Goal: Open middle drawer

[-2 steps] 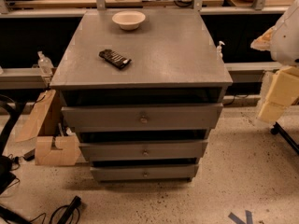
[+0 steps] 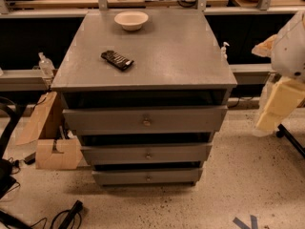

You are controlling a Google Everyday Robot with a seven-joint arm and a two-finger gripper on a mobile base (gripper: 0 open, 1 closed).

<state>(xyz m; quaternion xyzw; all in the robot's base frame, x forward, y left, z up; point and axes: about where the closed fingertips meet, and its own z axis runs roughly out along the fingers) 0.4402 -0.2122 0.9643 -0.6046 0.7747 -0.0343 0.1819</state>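
Grey middle drawer (image 2: 119, 154) lies left of and below gripper (image 2: 280, 105); its state cannot be told.

I record the counter (image 2: 181, 51) as grey, matt and smooth, with a faint sheen toward the back. The middle drawer (image 2: 146, 149) has the same matt grey front; its knob (image 2: 148, 155) reads as bright metal. The bowl (image 2: 131, 19) is pale, smooth and lightly glossy. The dark bar (image 2: 117, 60) has a glossy, ribbed face; material undetermined. The box (image 2: 57, 154) is matt brown cardboard. The floor (image 2: 238, 190) looks like speckled polished stone. The claw (image 2: 280, 106), at the right edge beside the counter, looks like cream matt plastic; the arm shell (image 2: 290, 51) above is white and smooth.
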